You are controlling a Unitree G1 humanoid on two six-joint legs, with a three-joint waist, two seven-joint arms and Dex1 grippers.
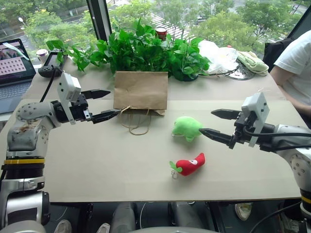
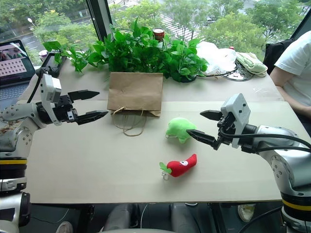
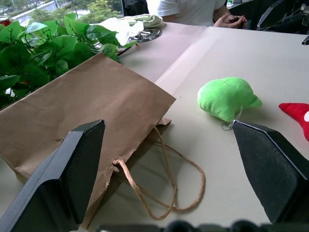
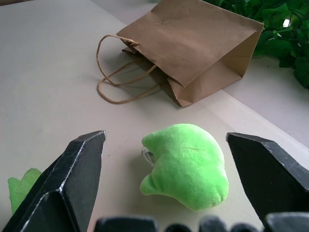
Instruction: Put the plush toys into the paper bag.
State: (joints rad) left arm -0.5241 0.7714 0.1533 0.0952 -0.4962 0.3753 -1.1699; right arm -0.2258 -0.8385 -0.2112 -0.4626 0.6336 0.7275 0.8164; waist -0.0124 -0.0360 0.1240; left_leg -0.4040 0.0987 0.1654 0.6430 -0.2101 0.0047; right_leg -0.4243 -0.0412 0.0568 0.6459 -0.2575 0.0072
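The brown paper bag [image 1: 141,90] lies flat on the table with its mouth and cord handles [image 1: 135,124] toward me. A rounded light-green plush toy [image 1: 187,127] sits to its right, and nearer me lies the red chili plush toy [image 1: 191,164] with a green stem cap. My left gripper [image 1: 106,104] hovers open just left of the bag's mouth, nothing between its fingers. Open and empty too, my right gripper [image 1: 212,122] points at the green toy from the right, a short gap away. In the right wrist view the green toy [image 4: 187,164] lies between the fingers, ahead of them.
Leafy plants [image 1: 141,48] line the table's far side behind the bag. A white plastic bag [image 1: 217,54] and a cloth lie at the back right, a laptop [image 1: 14,68] at the far left. A person in white [image 1: 296,68] sits at the right edge.
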